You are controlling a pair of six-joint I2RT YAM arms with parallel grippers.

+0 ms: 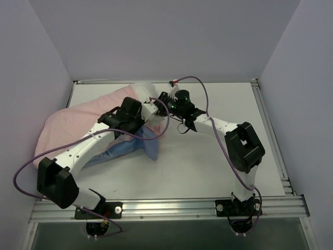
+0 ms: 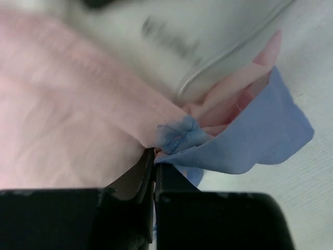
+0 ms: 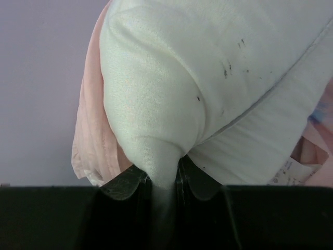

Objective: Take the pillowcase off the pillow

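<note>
pillowcase point(image 1: 65, 127): mostly pink side out, heaped on the left of the table; blue part bunched just beside the left arm.
pillow point(image 3: 208, 78): white corner sticks out of the case opening; the rest is under pink fabric.
left gripper point(image 2: 154, 156): clamped on the pillowcase hem, where pink meets blue.
right gripper point(image 3: 162, 179): pinched tight on the tip of the pillow corner.
arms: both wrists close together, rear-centre of the table.
table point(image 1: 223, 156): white, arm bases at the near edge.
</note>
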